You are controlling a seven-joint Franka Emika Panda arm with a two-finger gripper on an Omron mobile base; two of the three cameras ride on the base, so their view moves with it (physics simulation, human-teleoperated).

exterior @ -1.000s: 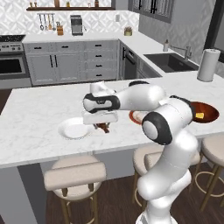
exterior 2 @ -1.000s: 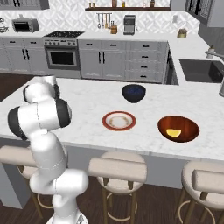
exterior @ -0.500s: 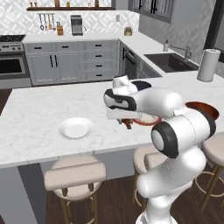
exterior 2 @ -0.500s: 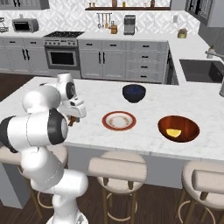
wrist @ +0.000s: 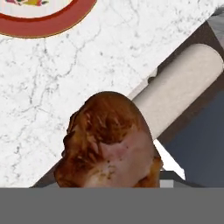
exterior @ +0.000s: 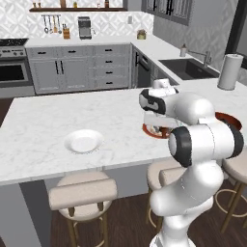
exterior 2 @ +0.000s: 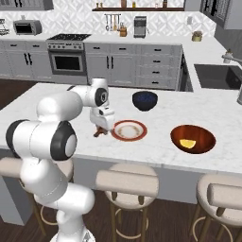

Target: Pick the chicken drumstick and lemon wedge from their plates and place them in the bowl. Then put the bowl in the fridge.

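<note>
Item: chicken drumstick (wrist: 109,142), glossy reddish-brown, rounded and lumpy with a pale patch, clamped in my tool (exterior 2: 100,129) above the veined white marble counter (wrist: 65,87); terracotta-rimmed plate (wrist: 41,17) at eleven o'clock.

My left base view looks forward and down from behind the arm's left shoulder across the white marble island counter (exterior: 43,116); my right base view does the same from the other side. Both share the terracotta-rimmed round plate (exterior 2: 129,130) near the counter's front edge. My hand view looks down, very close, past that edge.
</note>
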